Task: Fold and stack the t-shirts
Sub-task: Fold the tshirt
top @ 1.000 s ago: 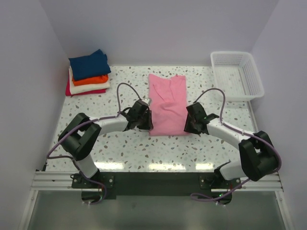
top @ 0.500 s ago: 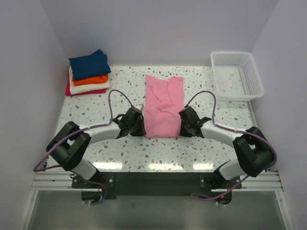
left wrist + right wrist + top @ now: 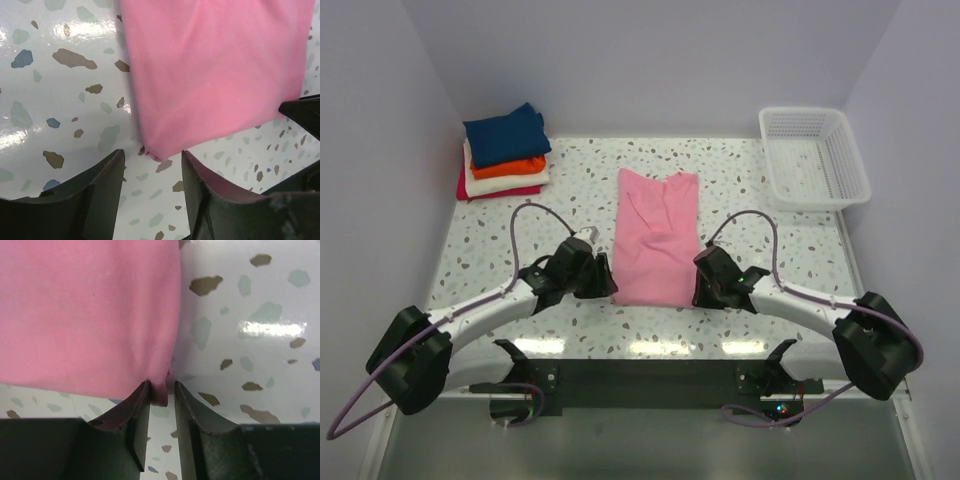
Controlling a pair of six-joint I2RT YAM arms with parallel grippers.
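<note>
The light pink t-shirt (image 3: 655,235) lies folded in a long strip at the middle of the table, with its near hem by both grippers. My left gripper (image 3: 605,283) is open at the near left corner; in the left wrist view the corner (image 3: 155,150) lies just beyond the gripper (image 3: 152,156). My right gripper (image 3: 698,286) is at the near right corner, jaws a little apart. That corner (image 3: 162,390) hangs between the jaws of the gripper (image 3: 161,386), against the left finger and clear of the right one. Folded navy (image 3: 505,132), orange (image 3: 510,165), cream-white (image 3: 505,182) and red (image 3: 480,190) shirts are stacked at the back left.
A white mesh basket (image 3: 815,155) stands at the back right corner. The speckled table (image 3: 570,180) is bare between the stack and the pink shirt. White walls close in the left, back and right sides.
Both grippers drew back toward the near edge, dragging the pink shirt along and straightening it. The left jaws have opened off its corner; the right jaws have loosened.
</note>
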